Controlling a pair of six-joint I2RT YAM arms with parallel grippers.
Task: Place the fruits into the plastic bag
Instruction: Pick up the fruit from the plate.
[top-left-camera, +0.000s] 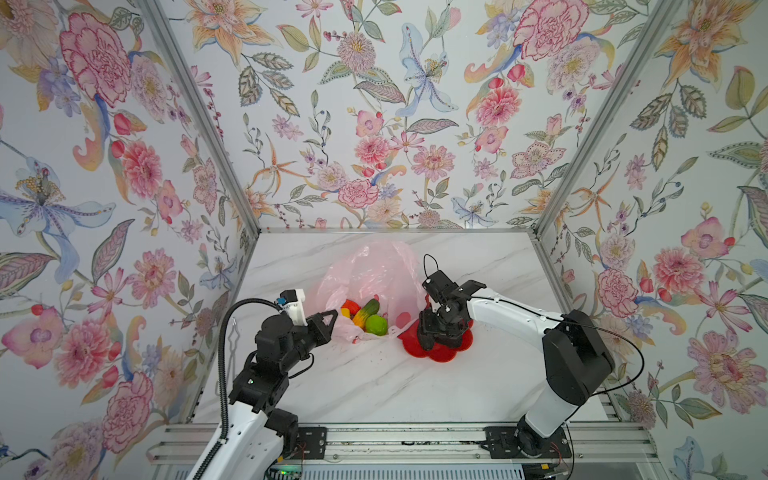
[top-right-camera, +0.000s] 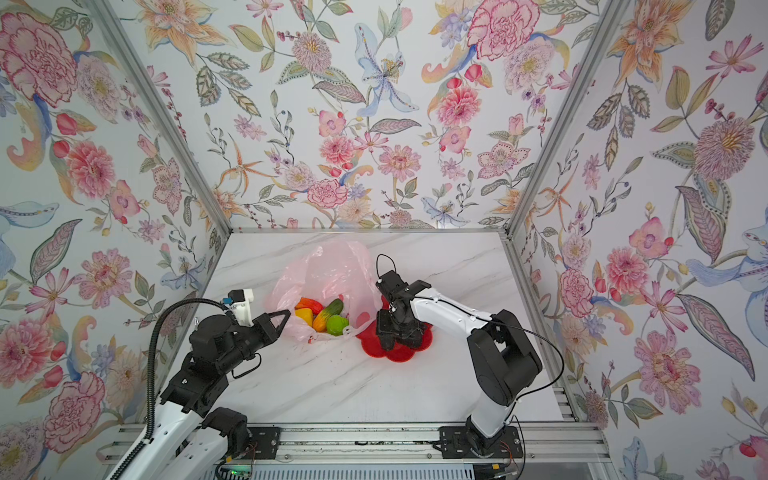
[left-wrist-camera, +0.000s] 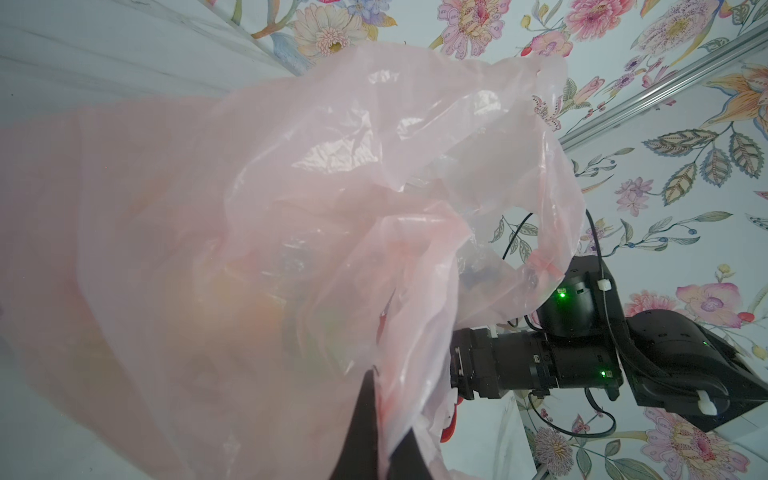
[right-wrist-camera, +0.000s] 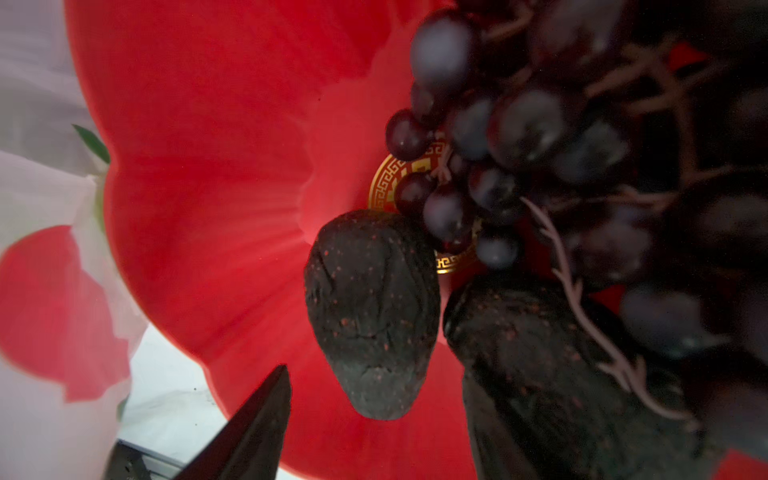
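The pink plastic bag (top-left-camera: 374, 266) (top-right-camera: 328, 266) (left-wrist-camera: 249, 208) lies open at mid-table. Inside it sit a green lime (top-left-camera: 376, 325), a green-orange mango (top-left-camera: 365, 311), a red-orange piece (top-left-camera: 350, 306) and a yellow lemon (top-right-camera: 304, 316). My left gripper (top-left-camera: 332, 316) (left-wrist-camera: 386, 403) is shut on the bag's near edge and holds it up. My right gripper (top-left-camera: 434, 338) (right-wrist-camera: 376, 374) points down into the red dish (top-left-camera: 440, 353) (right-wrist-camera: 208, 166). Its jaws stand apart around a black avocado (right-wrist-camera: 370, 316), with dish showing beside the left finger (right-wrist-camera: 257, 415). A second avocado (right-wrist-camera: 540, 353) and purple grapes (right-wrist-camera: 519, 124) lie next to it.
The red flower-shaped dish touches the bag's right side. Floral walls with metal posts (top-left-camera: 199, 116) close in the marble table (top-left-camera: 374, 386) on three sides. An aluminium rail (top-left-camera: 395, 440) runs along the front, carrying both arm bases.
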